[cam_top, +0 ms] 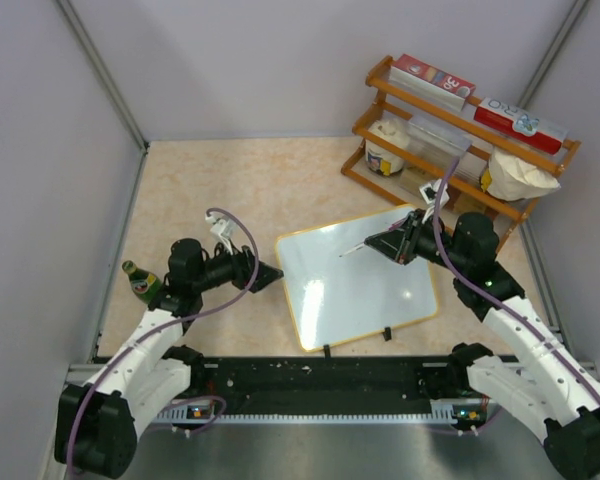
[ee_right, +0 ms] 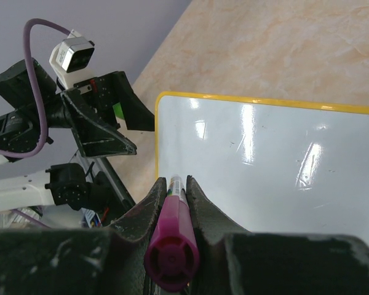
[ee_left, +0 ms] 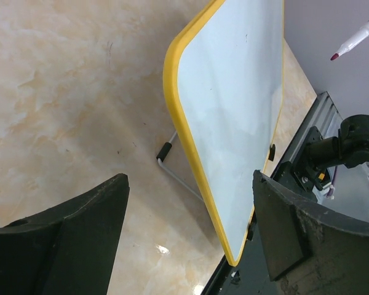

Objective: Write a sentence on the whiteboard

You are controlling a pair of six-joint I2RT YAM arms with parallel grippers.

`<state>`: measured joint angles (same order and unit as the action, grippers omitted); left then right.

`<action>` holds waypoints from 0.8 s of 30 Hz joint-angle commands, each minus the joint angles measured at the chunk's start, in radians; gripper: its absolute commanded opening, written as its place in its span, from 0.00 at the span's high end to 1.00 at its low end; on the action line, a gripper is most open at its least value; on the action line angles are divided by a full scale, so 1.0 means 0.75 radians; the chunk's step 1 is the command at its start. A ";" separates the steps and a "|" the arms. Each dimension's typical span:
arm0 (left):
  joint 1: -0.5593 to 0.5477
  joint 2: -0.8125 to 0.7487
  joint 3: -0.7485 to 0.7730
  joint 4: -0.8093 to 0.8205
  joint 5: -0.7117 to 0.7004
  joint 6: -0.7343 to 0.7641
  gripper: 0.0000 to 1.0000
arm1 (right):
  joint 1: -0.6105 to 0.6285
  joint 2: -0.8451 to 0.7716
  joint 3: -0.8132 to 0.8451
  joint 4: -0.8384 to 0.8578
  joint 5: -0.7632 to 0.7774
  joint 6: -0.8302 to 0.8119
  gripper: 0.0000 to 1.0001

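Note:
The whiteboard [cam_top: 355, 285], glossy white with a yellow frame, lies slightly raised on the table's middle. Its surface [ee_right: 277, 172] shows no writing. My right gripper [cam_top: 392, 243] hovers over the board's far right part, shut on a marker [ee_right: 175, 236] with a magenta end. The marker's tip [cam_top: 346, 253] points left over the board. My left gripper [cam_top: 272, 275] stands open at the board's left edge. In the left wrist view the yellow edge [ee_left: 190, 153] runs between the wide-apart fingers [ee_left: 80, 236] without touching either. The marker's red tip [ee_left: 357, 40] shows there at top right.
A wooden shelf [cam_top: 460, 135] with boxes, a tub and a white bag stands at the back right, close behind my right arm. A green bottle [cam_top: 140, 283] stands by the left arm. A wire stand leg [ee_left: 172, 163] props the board. A black rail [cam_top: 330, 385] lines the near edge.

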<state>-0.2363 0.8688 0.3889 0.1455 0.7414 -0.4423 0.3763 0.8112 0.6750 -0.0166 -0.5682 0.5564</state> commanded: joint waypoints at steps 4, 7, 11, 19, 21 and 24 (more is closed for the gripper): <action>0.027 -0.019 0.009 -0.024 0.020 -0.005 0.15 | -0.015 -0.047 -0.016 0.061 0.021 -0.042 1.00; 0.031 -0.007 0.023 -0.028 0.040 -0.003 0.15 | -0.015 -0.039 -0.008 0.053 0.025 -0.063 1.00; 0.037 0.005 0.038 -0.020 0.057 -0.016 0.16 | -0.015 -0.016 -0.004 0.057 0.036 -0.085 1.00; 0.041 0.007 0.050 -0.026 0.077 -0.022 0.16 | -0.013 0.013 -0.008 0.065 0.032 -0.087 1.00; 0.043 0.005 0.048 -0.026 0.081 -0.018 0.16 | -0.013 0.019 -0.006 0.063 0.025 -0.085 1.00; 0.045 -0.003 0.048 -0.028 0.081 -0.018 0.16 | -0.015 0.019 -0.014 0.073 0.032 -0.085 1.00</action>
<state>-0.2100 0.8753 0.3908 0.1032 0.7799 -0.4511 0.3763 0.8246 0.6655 -0.0139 -0.5465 0.5079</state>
